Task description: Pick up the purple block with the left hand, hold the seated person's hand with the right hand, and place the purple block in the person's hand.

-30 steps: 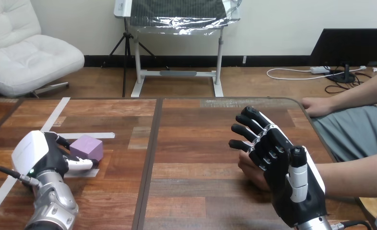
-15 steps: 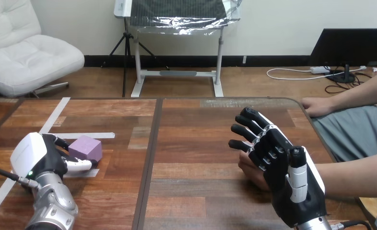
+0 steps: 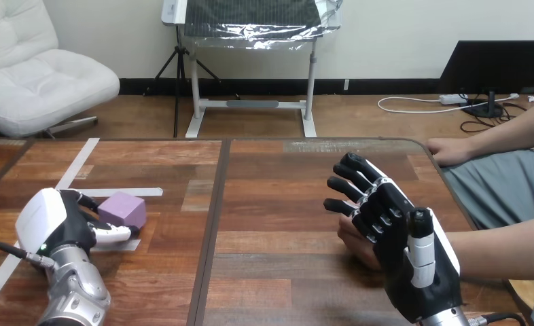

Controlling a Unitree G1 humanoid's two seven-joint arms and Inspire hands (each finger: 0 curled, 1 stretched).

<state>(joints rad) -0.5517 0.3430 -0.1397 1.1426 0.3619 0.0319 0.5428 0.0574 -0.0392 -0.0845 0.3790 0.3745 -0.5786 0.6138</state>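
Purple block [image 3: 123, 208] on table [image 3: 271, 197], left hand [image 3: 50, 221] curled round it, right hand [image 3: 400, 251] spread over person's hand [image 3: 352, 239]

Bright, even light, probably from overhead; shadows on the table [image 3: 271, 204] are soft and faint, and its wood carries a mild sheen.

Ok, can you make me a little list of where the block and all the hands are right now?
purple block: on the table, left side, next to white tape
left hand: right up against the block; cannot tell if it grips it
right hand: open, fingers straight, over the person's near hand
person's near hand: low on the table, partly hidden by the right hand
person's far hand: resting at the table's far right edge
block given to person: not yet
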